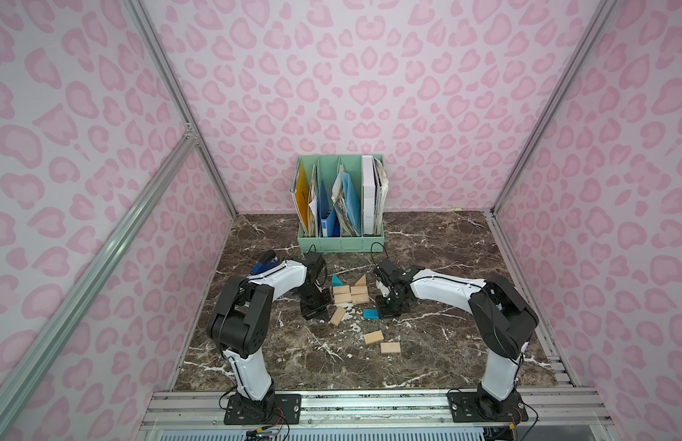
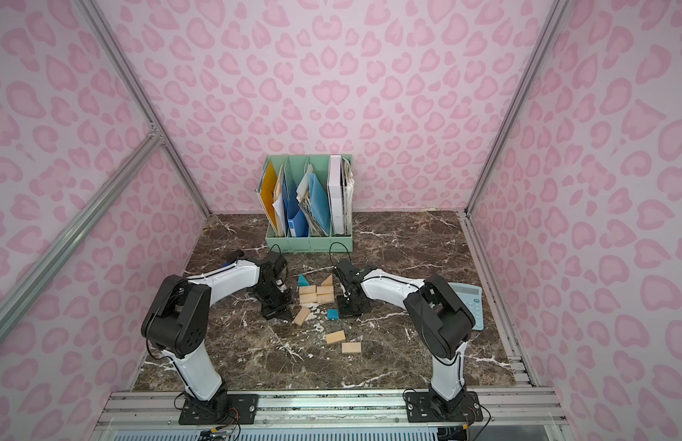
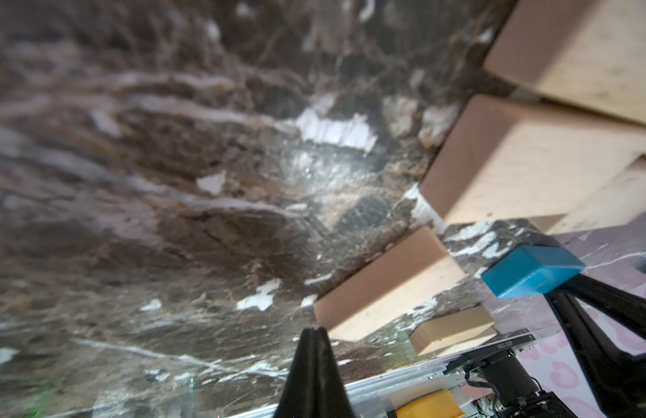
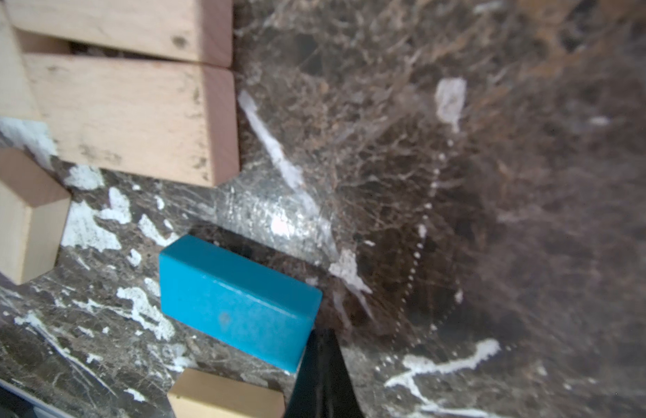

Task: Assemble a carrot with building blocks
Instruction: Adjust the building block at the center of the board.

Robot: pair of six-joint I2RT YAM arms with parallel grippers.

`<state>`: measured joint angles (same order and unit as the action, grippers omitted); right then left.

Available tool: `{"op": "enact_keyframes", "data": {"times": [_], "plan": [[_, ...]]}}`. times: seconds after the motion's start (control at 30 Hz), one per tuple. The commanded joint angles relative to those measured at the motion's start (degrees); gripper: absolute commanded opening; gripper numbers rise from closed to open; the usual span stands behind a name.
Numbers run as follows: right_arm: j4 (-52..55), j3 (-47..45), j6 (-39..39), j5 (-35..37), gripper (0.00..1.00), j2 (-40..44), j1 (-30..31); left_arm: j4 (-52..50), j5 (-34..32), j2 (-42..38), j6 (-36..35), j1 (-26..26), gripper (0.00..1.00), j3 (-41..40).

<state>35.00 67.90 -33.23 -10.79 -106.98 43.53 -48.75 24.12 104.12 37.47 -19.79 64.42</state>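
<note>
A dark marble surface (image 1: 427,343) carries a green rack (image 1: 341,246) at its far edge. The part-built carrot (image 1: 349,294) lies mid-surface: four tan pieces in two rows. The left tool (image 1: 315,313), closed and empty, sits just left of it. The right tool (image 1: 385,309), also closed and empty, is just right of the teal block (image 1: 370,314). Three loose tan blocks (image 1: 373,337) lie nearer. A teal triangle (image 1: 336,280) and a tan triangle (image 1: 361,281) top the carrot's far side.

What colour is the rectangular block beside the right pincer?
Teal blue; the rectangular block shows best in the right wrist view.
</note>
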Motion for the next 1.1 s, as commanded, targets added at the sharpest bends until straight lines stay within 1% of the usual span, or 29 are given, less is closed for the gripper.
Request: {"op": "enact_keyframes", "data": {"times": [0.0,0.2,0.37,0.53,0.67,0.93,1.07], "plan": [[-0.6,0.1,-0.9,-0.9,0.00,-0.3,0.2,-1.3,0.4,0.6,-1.1,0.4,0.02,1.0],[-0.1,1.2,-0.8,-0.7,0.00,-1.0,0.2,-2.9,0.1,-0.4,-1.8,1.4,0.02,1.0],[-0.3,2.1,-0.8,-1.1,0.00,-2.0,0.1,0.1,2.2,-2.8,0.2,1.1,0.03,-3.7],[0.2,3.1,-0.3,-1.4,0.00,-3.0,0.2,2.3,2.9,-3.0,1.1,0.6,0.03,-5.9],[0.7,3.7,-0.1,-1.4,0.00,-3.5,0.2,3.6,4.3,-0.6,1.0,0.6,0.03,-4.5],[1.1,4.3,-0.3,-1.7,0.00,-3.5,0.2,2.9,4.1,3.4,-0.4,0.6,0.02,-0.6],[1.4,4.8,-0.4,-1.7,0.00,-3.8,0.1,2.0,3.5,3.9,-1.2,0.7,0.02,0.4]]}}
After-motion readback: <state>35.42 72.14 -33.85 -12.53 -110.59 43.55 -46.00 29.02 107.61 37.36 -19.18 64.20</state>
